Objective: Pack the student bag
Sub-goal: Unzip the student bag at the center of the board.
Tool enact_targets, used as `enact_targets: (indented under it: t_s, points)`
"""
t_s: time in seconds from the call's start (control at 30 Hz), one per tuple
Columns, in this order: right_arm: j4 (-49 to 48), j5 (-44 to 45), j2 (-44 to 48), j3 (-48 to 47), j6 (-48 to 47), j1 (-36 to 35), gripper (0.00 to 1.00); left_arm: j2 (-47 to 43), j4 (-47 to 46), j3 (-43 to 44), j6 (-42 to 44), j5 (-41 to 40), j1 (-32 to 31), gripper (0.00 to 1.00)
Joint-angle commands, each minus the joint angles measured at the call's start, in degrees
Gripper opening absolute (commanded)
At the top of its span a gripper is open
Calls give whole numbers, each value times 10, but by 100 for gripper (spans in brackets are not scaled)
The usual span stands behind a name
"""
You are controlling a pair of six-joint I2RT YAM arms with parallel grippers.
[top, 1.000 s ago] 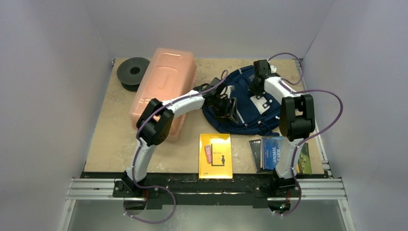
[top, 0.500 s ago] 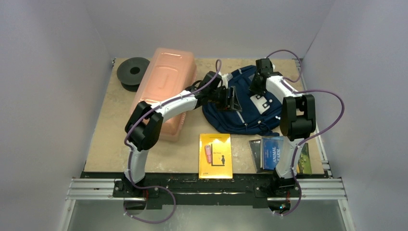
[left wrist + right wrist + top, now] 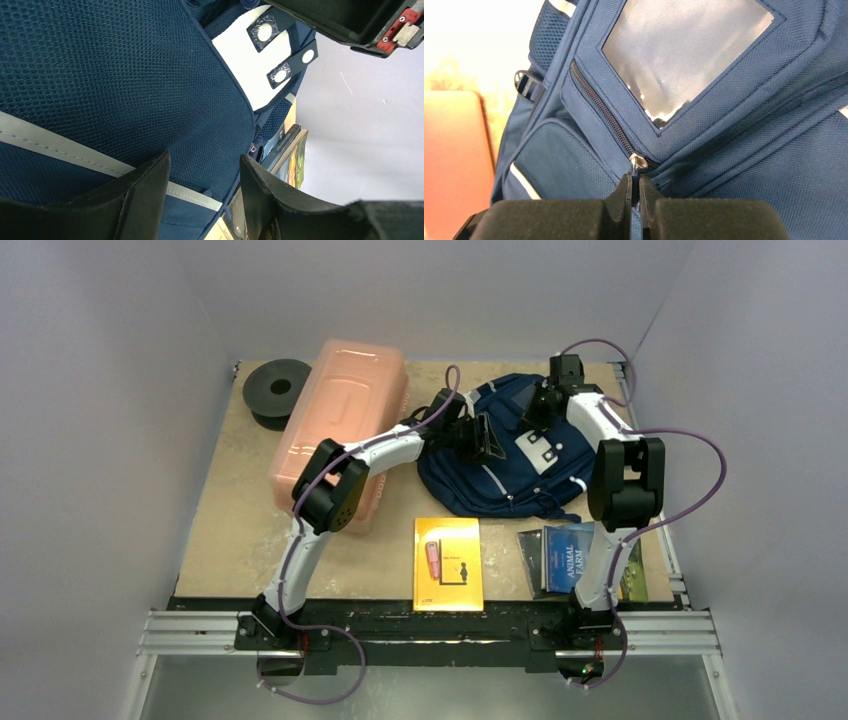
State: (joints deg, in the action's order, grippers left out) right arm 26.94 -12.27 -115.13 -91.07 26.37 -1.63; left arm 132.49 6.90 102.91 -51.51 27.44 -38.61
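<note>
Right pincer (image 3: pixel 634 189) farther up student bag (image 3: pixel 492 476)

Laboratory robot cell: plain grey walls (image 3: pixel 100 420) closing in a beige desk (image 3: pixel 240 530), left arm (image 3: pixel 385 450) and right arm (image 3: pixel 600 425) bolted to an aluminium rail (image 3: pixel 190 632).

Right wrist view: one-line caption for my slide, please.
Right claw pinches the zipper pull of the navy backpack, beside its clear window pocket.
</note>
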Motion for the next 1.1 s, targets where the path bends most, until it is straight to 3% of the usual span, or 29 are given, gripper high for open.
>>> enact_targets:
  t_s: [0.0,0.13,0.3,0.4,0.7,0.83,0.9,1.0,1.07]
  points:
    - [-52,-91,7,13,4,5,9,3,43,-9,18,-18,9,53]
    - [-73,-78,11,36,-8,5,19,1,42,-16,20,-12,10,53]
    - [-71,-29,0,37,-33,5,21,2,42,-15,13,-5,9,53]
    - [-76,5,-5,42,-46,5,28,1,44,-16,8,-5,9,53]
    - [-73,-2,15,53,-38,4,18,7,39,-23,-1,-7,10,52]
    - [-74,11,18,63,-36,-8,33,8,38,-24,-4,-5,9,52]
    - [-75,31,17,66,-30,-14,34,7,38,-23,-4,-6,9,52]
    - [-59,107,16,61,-2,-22,25,7,38,-24,-4,-7,9,52]
    - [-46,157,15,54,16,-34,30,6,38,-26,-4,-8,8,52]
